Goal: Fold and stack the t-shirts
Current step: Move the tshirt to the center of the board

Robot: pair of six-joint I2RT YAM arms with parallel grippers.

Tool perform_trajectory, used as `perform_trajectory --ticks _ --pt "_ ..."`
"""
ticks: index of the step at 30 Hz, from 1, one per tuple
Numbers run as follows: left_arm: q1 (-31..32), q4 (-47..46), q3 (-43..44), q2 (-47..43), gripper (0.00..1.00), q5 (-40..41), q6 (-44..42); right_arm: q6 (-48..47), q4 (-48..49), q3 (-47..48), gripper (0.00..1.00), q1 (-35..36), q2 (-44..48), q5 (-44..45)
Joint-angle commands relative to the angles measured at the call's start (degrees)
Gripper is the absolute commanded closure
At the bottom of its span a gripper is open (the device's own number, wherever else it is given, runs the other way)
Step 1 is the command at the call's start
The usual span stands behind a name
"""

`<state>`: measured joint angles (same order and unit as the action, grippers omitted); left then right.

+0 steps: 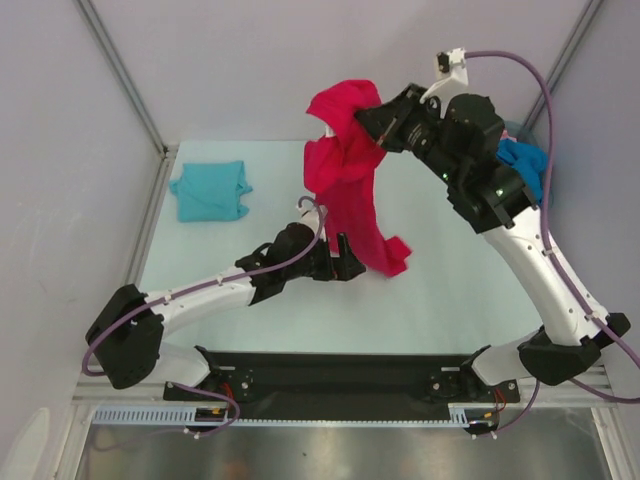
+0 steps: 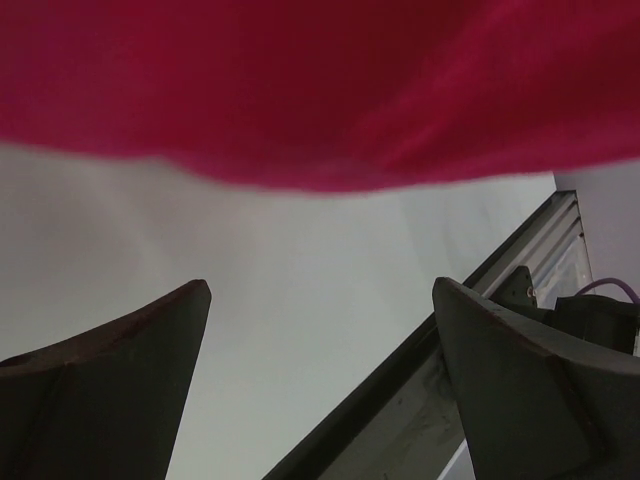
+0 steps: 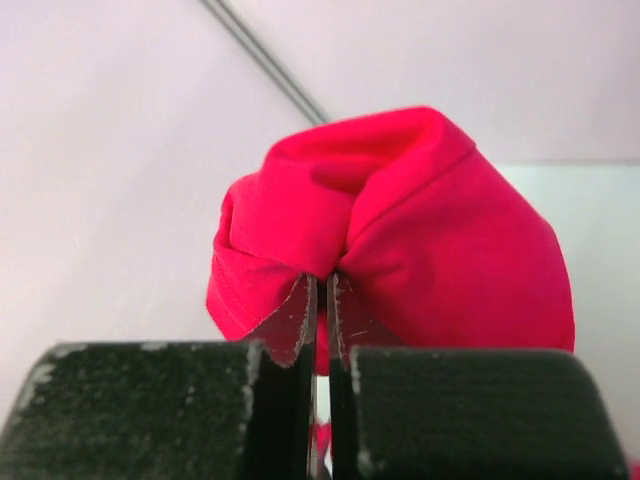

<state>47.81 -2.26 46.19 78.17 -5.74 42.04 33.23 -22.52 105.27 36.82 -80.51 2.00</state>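
The worktop (image 1: pixel 450 290) is lying open at 4 o'clock of the red t-shirt (image 1: pixel 350 190), which is hanging from the right claw (image 3: pixel 320 300) pinching it; the spread left claw (image 2: pixel 320 290) is hovering at its hem's 9 o'clock.

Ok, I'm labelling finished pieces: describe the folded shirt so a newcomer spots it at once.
On the pale table, look to the far left corner. The teal t-shirt lies there flat, folded into a rough square; the red t-shirt instead hangs bunched from the right end effector.
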Motion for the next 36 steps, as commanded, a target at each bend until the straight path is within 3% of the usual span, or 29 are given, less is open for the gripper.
perform_trajectory --ticks 1,4,6,11,12,16,21,25,29,36 --pt "0.62 -0.64 2.58 -0.21 0.0 1.34 0.32 -0.19 0.3 6.95 1.0 -2.62 -2.27 -3.58" --pt "0.7 -0.46 2.5 -0.56 0.0 1.43 0.32 0.25 -1.73 10.65 1.0 -4.29 -3.6 -4.46" --pt "0.7 -0.37 2.32 -1.18 0.0 1.78 0.23 0.69 -1.47 6.8 1.0 -5.53 -2.99 -4.46" --pt "0.7 0.59 1.97 -1.97 0.0 2.4 -0.29 2.45 3.79 -13.83 1.0 -9.38 4.55 -4.73" --pt "0.7 0.68 1.88 -2.41 0.0 2.75 -0.47 2.45 4.5 -21.09 1.0 -10.18 5.44 -3.51" --pt "0.7 1.12 1.71 -2.59 0.0 3.19 -0.73 2.8 6.26 -34.74 1.0 -13.87 9.58 2.9" --pt "0.7 1.21 2.32 -2.15 0.0 2.92 -0.65 2.8 6.09 -38.04 1.0 -19.14 11.08 12.85" --pt "0.7 1.73 2.76 -2.15 0.0 3.1 -0.73 4.29 6.88 -35.5 1.0 -26.87 9.32 10.93" --pt "0.7 3.49 3.11 -2.67 0.0 4.15 -1.35 4.56 5.39 -33.64 1.0 -28.56 7.82 10.39" --pt "0.7 4.37 2.67 -3.11 0.0 5.04 -1.79 7.54 9.95 -50.76 1.0 -28.38 12.66 10.66"
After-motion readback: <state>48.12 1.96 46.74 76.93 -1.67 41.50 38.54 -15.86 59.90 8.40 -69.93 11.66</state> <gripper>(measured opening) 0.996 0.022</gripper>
